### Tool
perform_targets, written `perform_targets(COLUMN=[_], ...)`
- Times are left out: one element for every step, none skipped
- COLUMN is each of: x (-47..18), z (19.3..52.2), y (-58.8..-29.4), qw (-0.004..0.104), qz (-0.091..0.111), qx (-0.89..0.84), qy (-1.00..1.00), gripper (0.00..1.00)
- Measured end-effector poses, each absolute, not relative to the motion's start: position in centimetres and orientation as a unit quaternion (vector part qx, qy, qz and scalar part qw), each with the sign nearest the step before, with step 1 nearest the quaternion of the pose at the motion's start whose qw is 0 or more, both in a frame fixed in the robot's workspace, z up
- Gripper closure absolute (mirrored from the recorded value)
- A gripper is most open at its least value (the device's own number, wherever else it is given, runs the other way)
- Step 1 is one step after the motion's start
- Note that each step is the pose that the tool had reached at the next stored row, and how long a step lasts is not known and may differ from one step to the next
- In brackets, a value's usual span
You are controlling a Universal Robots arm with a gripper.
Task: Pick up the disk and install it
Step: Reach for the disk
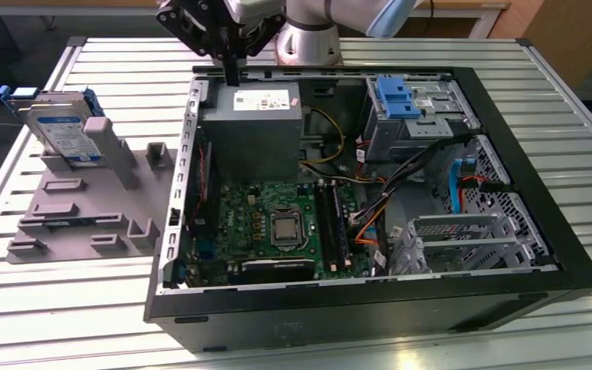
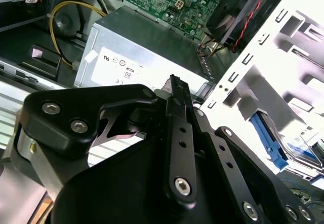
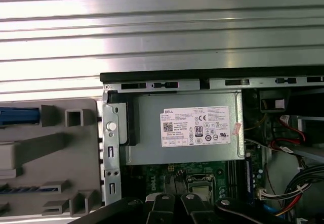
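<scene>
- The gripper [image 1: 232, 75] is hanging over the back rim of the open computer case [image 1: 378, 312], just above the grey power supply box [image 1: 253, 135], near the bench's far edge.
- Its fingers are pointing straight down and pressing together into one thin dark bar; nothing is sitting between them, and they are gripping nothing.
- In the second wrist view the closed fingertips [image 2: 174, 82] are showing against the power supply box [image 2: 136, 57] and its white sticker, with a gap between them and the box.
- The disk [image 1: 58, 127] is standing on edge in a grey slotted holder [image 1: 80, 220], leaning a little, with its white-and-blue label facing the camera and blue rails showing along its sides.
- The holder is lying on the slatted metal bench [image 1: 70, 308] beside the case, toward the bench edge on the exterior view's left, and the disk is occupying its far end, close to the bench's far corner on that side.
- The disk is sitting well apart from the gripper, with the case wall between them.
- Inside the case, a green motherboard [image 1: 265, 223] is lying flat below the power supply box.
- A bare blue bracket [image 1: 394, 96] is sitting in a drive bay at the case's far corner on the exterior view's right.
- A silver metal cage [image 1: 461, 243] is standing at the case's near corner on that same side.
- In the first wrist view the power supply box [image 3: 182, 133] is lying directly below the camera, with the grey holder [image 3: 61, 153] beside the case wall.
</scene>
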State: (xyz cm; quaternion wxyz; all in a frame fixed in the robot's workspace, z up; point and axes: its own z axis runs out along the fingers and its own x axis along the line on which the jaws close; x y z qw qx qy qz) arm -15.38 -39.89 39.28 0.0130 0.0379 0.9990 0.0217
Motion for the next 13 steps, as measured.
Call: perform_targets(x=[-15.5, -15.5, -15.6, -15.7, -15.8, -15.9, -16.0, -16.1, -16.2, -16.3, -16.4, -16.6, -16.7], z=[39.3, 39.3, 39.3, 39.3, 39.3, 39.3, 39.3, 39.3, 39.3, 39.3, 39.3, 39.3, 39.3], y=[-39.9, -39.9, -39.9, -39.9, -39.9, -39.9, -39.9, -39.9, -39.9, -39.9, -39.9, -39.9, -39.9], qw=[0.013, 0.013, 0.013, 0.013, 0.013, 0.013, 0.013, 0.013, 0.013, 0.013, 0.013, 0.013, 0.013], qz=[0.022, 0.022, 0.022, 0.022, 0.022, 0.022, 0.022, 0.022, 0.022, 0.022, 0.022, 0.022, 0.022], qx=[0.038, 0.038, 0.038, 0.038, 0.038, 0.038, 0.038, 0.038, 0.038, 0.038, 0.038, 0.038, 0.038], qy=[0.999, 0.999, 0.999, 0.999, 0.999, 0.999, 0.999, 0.999, 0.999, 0.999, 0.999, 0.999, 0.999], gripper=[0.89, 0.89, 0.89, 0.89, 0.89, 0.89, 0.89, 0.89, 0.89, 0.89, 0.89, 0.89, 0.89])
